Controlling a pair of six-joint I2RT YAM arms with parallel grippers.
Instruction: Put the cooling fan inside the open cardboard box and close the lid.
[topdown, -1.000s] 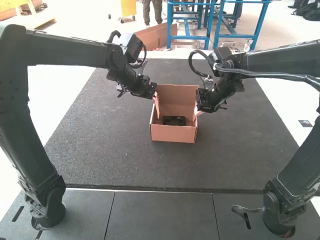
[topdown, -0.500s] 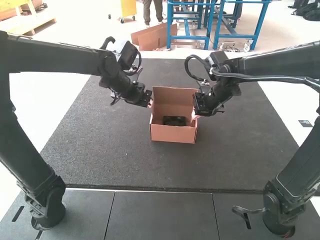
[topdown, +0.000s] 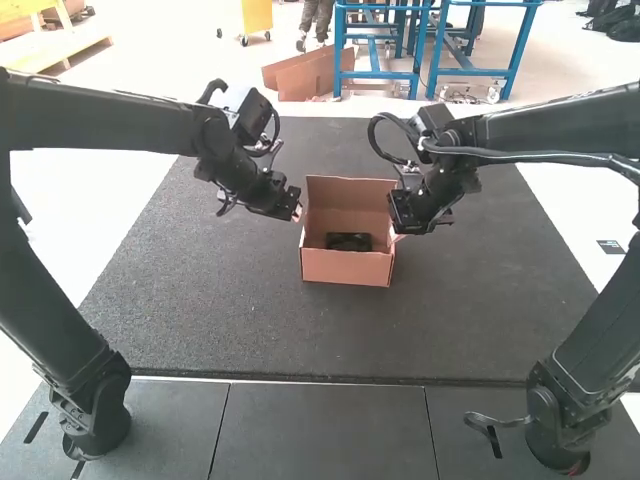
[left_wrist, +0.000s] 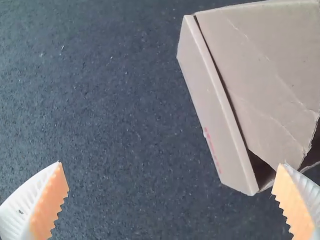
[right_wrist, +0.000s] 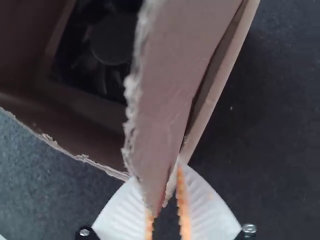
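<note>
The black cooling fan (topdown: 348, 241) sits down in the bottom of the open brown cardboard box (topdown: 346, 265), around the middle of the rough dark mat (topdown: 200, 290). Just above it, the right gripper (topdown: 402, 224) has its ribbed white, orange-padded fingers pinched on the box's ragged right flap (right_wrist: 170, 100). The left gripper (topdown: 288, 200) hangs wide open just off the box's left side.

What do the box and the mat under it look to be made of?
Box: plain brown cardboard, matte; the flap pinched in the right hand shows a fuzzy, torn edge. Mat: dark, speckled and grainy, probably rubber or dense felt; the look leaves that open.
</note>
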